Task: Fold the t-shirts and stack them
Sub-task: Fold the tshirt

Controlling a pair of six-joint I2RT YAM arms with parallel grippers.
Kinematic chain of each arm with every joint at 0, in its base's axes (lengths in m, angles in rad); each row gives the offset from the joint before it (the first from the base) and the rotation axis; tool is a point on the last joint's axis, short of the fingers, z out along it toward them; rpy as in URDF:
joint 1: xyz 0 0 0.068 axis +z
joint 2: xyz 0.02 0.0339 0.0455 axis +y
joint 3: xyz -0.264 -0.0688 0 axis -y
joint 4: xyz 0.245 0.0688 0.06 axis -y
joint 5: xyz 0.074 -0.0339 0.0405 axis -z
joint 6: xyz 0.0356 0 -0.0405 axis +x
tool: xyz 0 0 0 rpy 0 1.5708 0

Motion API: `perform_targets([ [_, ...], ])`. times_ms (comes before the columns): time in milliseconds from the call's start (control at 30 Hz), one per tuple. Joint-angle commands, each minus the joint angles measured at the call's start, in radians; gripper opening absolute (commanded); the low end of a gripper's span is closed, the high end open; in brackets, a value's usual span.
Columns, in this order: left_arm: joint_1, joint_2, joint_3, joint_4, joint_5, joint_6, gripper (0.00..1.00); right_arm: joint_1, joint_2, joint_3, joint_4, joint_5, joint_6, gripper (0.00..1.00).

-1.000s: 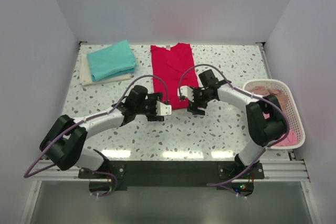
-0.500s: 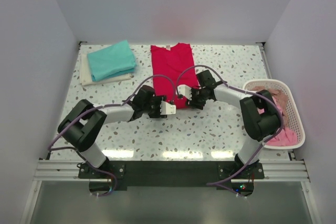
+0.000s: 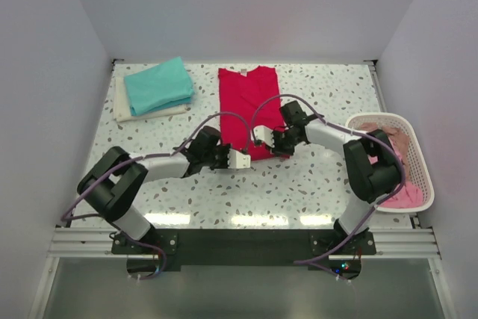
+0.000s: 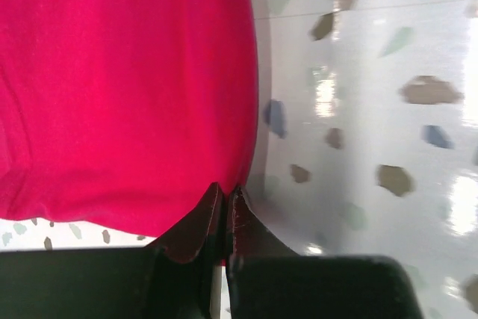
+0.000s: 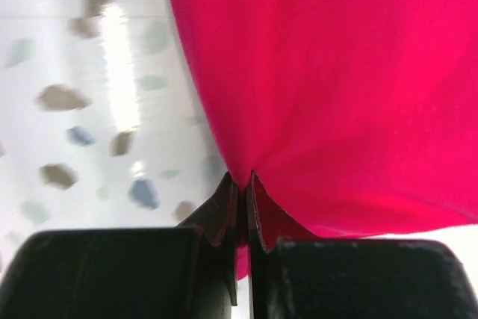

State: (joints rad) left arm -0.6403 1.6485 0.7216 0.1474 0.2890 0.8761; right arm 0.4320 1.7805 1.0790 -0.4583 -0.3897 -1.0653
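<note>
The red t-shirt (image 3: 248, 106) lies as a long folded strip at the middle of the table, its white neck label at the far end. My left gripper (image 3: 246, 158) is shut on the near hem at its left corner, with red cloth (image 4: 127, 87) pinched at the tips of the left gripper (image 4: 225, 189). My right gripper (image 3: 263, 141) is shut on the near right corner, where the shirt (image 5: 336, 87) bunches into the right gripper (image 5: 243, 177). A folded teal t-shirt (image 3: 158, 85) rests on a cream one (image 3: 122, 107) at the far left.
A white mesh basket (image 3: 382, 119) stands at the right edge of the table with pink t-shirts (image 3: 408, 195) inside. The speckled tabletop (image 3: 314, 184) is walled in on the left, far and right sides.
Both grippers went from open to shut on the red shirt's near hem. The two arms drew closer to the hem, and the shirt shifted slightly to the right.
</note>
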Motion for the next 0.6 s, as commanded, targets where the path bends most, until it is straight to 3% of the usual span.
perform_targets([
  [0,-0.068,-0.14,-0.062,-0.083,0.061,-0.048,0.0,0.014,-0.116,-0.042,-0.233,-0.096,-0.125,0.0],
  [67,-0.177,-0.217,-0.089,-0.177,0.091,-0.121,0.0,0.028,-0.2,-0.092,-0.368,-0.106,-0.169,0.0],
  [100,-0.322,-0.304,-0.12,-0.225,0.098,-0.234,0.0,0.045,-0.308,-0.173,-0.504,-0.109,-0.226,0.0],
  [200,-0.381,-0.397,-0.152,-0.246,0.12,-0.306,0.0,0.047,-0.435,-0.221,-0.571,-0.11,-0.228,0.0],
  [400,-0.386,-0.5,-0.145,-0.281,0.096,-0.283,0.0,0.047,-0.624,-0.223,-0.57,-0.078,-0.104,0.0],
  [567,-0.309,-0.435,-0.045,-0.359,0.091,-0.186,0.0,0.042,-0.567,-0.087,-0.491,0.011,0.024,0.0],
])
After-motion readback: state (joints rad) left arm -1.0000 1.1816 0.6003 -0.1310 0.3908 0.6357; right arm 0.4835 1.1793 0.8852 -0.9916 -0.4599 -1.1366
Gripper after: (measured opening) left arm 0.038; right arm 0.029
